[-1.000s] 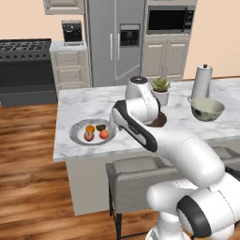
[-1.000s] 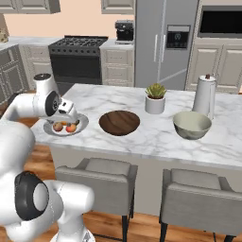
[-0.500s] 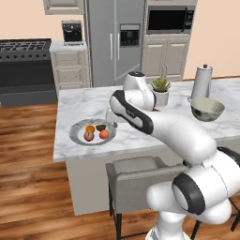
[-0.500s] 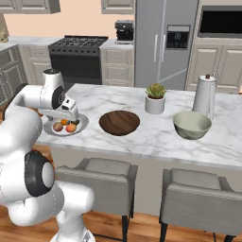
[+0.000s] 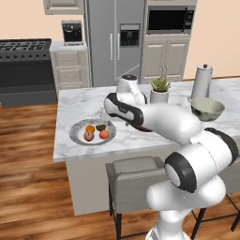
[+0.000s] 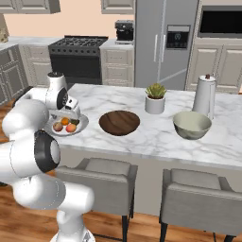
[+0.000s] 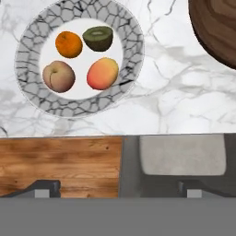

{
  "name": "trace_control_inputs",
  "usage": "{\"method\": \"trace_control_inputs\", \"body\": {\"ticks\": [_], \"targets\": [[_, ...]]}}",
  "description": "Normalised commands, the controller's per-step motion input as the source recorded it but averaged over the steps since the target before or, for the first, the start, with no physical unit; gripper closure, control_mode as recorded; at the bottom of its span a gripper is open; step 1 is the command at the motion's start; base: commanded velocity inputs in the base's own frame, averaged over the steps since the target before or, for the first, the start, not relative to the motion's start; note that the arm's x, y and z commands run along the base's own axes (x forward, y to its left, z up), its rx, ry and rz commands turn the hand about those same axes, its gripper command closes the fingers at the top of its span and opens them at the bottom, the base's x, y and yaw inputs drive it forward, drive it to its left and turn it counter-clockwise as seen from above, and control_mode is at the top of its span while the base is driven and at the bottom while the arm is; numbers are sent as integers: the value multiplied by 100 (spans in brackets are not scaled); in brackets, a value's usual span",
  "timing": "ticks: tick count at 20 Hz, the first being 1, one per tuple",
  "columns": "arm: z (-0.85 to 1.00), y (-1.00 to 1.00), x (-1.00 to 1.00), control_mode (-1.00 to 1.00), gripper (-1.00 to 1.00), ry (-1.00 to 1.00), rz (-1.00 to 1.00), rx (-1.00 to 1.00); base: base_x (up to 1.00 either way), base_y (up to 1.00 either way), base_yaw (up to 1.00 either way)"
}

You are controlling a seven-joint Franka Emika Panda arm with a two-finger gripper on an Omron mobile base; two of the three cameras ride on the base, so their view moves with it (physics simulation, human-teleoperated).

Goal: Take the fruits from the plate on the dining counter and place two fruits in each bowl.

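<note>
We see the plate (image 7: 79, 60) resting on the white marble desk (image 7: 175, 101), near its front edge, with all four fruits on it: in the hand view the orange fruit (image 7: 68, 44) sits at about 10 o'clock on the plate, the dark olive-green fruit (image 7: 98, 38) at about 1 o'clock, the red-pink fruit (image 7: 103, 73) at about 4 o'clock and the reddish-brown fruit (image 7: 58, 76) at about 8 o'clock. They lie close together in the plate's pale middle, none on its ridged rim. In that view the edge of the dark brown bowl (image 7: 215, 28) shows at roughly 2 o'clock from the plate, well apart from it on the marble. From the right base view we find the gripper (image 6: 72, 112) hanging over the plate (image 6: 67, 125), its jaws spread wide and holding nothing, clear of the fruits beneath. The dark brown bowl (image 6: 119, 122) lies flat on the desk (image 6: 156, 137) just beyond the plate, and the pale grey-green bowl (image 6: 192, 125) stands farther along, near the tall pale jug (image 6: 205, 96); a potted plant (image 6: 155, 98) stands behind and between the two bowls. Neither bowl shows any fruit inside. In the left base view the plate (image 5: 93, 131) sits toward the desk's near left end, with the arm (image 5: 140, 112) reaching across above its back edge.
</note>
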Motion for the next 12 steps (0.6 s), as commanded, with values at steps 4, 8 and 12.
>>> {"method": "trace_control_inputs", "body": {"ticks": [4, 8, 12], "targets": [[-26, 39, 48, -100, -100, 0, 0, -1, 0, 0, 0], [-33, 17, 29, -100, -100, 0, 0, -1, 0, 0, 0], [-48, 0, 32, -100, -100, -7, 2, 0, 0, 0, 0]]}}
